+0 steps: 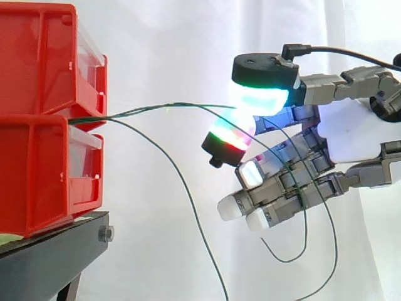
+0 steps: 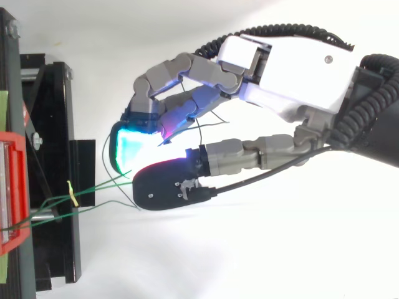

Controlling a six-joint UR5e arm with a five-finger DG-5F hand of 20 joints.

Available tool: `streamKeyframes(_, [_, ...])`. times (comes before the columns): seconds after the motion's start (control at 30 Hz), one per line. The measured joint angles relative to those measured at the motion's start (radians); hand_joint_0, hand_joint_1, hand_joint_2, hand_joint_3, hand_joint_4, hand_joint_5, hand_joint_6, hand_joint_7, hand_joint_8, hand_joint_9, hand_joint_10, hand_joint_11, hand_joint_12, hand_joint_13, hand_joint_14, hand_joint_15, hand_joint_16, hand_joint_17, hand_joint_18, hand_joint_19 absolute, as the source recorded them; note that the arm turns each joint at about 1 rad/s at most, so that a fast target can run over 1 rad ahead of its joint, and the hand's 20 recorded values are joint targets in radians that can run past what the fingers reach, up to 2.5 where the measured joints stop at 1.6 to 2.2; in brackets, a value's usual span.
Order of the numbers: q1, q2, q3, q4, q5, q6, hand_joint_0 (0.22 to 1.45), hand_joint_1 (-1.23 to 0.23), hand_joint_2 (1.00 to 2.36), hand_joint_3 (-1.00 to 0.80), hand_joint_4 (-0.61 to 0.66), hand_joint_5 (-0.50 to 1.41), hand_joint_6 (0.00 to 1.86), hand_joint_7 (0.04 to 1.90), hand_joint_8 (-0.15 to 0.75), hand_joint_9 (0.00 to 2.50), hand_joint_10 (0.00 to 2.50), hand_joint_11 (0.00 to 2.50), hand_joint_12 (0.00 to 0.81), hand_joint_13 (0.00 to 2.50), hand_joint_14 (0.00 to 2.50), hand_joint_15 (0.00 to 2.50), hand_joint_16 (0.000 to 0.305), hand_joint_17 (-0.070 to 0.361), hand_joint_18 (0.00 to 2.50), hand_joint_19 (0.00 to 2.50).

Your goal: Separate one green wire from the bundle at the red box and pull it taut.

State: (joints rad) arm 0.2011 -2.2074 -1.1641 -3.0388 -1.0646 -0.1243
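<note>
Green wire [image 1: 169, 106] in the hand's [image 1: 351, 132] pinch, off the red box [image 1: 37, 75].
Pull straight away, level, keeping pads [image 1: 263, 99] clamped; leave the loose wires [image 1: 194, 213] hanging.

- No text, number, brand or sign can be read in either view.
- Side view: the red bins [image 1: 44, 119] at the left of the frame show plain faces with nothing legible on them.
- Top view: the small yellow tag [image 2: 72, 192] on the green wires [image 1: 163, 107], at the lower left of the frame, is too small to tell whether it bears any print.
</note>
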Motion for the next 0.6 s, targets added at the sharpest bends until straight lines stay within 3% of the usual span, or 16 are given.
streamKeyframes(0.6, [0.000,0.000,0.000,0.000,0.000,0.000,0.57,-0.72,1.03,-0.04,-0.07,-0.14,0.92,1.13,0.251,0.89,0.02,0.66,0.325,0.62,0.01,0.33,0.044,0.099,0.50,0.30])
